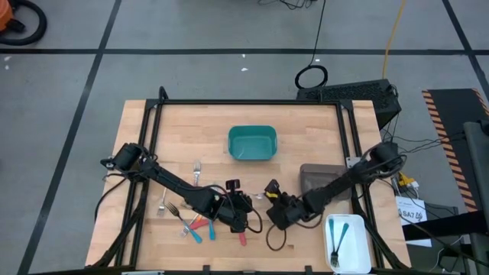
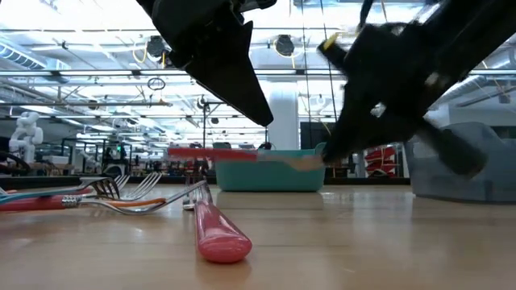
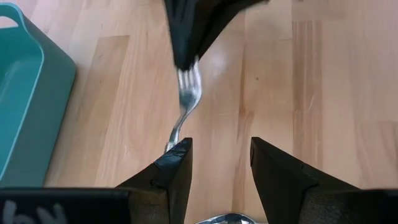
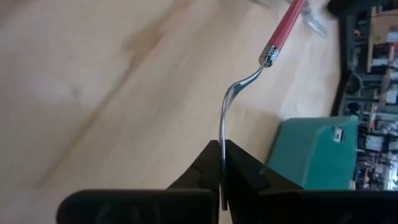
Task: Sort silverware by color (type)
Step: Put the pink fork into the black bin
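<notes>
- Near the table's front middle, we see the right gripper (image 4: 222, 180) clamped on a red fork (image 4: 245, 81) by its tines, lifted clear, likely for carrying.
- Left gripper (image 3: 221, 163) open just beside.
- Other forks (image 1: 191, 221) lie at left.

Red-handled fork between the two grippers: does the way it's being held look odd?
Yes. The right gripper is shut on the red-handled fork by its metal tines, not its handle, so the fork hangs level above the table and sticks far out. The left gripper stands open close by.
</notes>
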Controlling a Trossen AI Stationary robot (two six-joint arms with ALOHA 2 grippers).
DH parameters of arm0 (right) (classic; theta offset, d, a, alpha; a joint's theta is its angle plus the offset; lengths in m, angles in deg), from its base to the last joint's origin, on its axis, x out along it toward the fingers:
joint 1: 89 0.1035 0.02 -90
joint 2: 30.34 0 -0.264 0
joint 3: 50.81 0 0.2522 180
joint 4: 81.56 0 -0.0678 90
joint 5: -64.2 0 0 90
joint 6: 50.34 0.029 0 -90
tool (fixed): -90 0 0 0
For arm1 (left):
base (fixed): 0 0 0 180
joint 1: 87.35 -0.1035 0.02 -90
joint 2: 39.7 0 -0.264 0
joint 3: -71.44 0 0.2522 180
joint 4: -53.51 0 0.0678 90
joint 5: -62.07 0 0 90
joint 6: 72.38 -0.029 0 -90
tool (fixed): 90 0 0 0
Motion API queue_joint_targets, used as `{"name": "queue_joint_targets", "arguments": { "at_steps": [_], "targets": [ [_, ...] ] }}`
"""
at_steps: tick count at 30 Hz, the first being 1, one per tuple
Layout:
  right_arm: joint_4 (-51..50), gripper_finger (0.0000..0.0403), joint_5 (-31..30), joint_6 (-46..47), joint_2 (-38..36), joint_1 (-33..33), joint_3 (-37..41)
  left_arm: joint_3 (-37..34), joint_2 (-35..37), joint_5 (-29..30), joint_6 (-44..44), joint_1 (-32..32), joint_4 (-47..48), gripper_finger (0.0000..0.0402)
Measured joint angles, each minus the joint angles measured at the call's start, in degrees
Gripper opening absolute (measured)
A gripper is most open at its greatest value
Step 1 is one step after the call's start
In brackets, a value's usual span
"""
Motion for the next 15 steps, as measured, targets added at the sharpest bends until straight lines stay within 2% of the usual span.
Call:
{"name": "queue_joint_targets", "arguments": {
  "at_steps": [11,15],
  "targets": [
    [-8.01,0.0001,-1.55,8.81,-5.10,7.62,-3.08,0.09,0.27,0.00,-0.23,0.00,-2.85,0.0161],
    [-10.72,0.0001,-1.84,12.10,-5.63,9.56,-4.32,3.75,0.31,0.00,-0.14,0.38,-0.96,0.0161]
  ]
}}
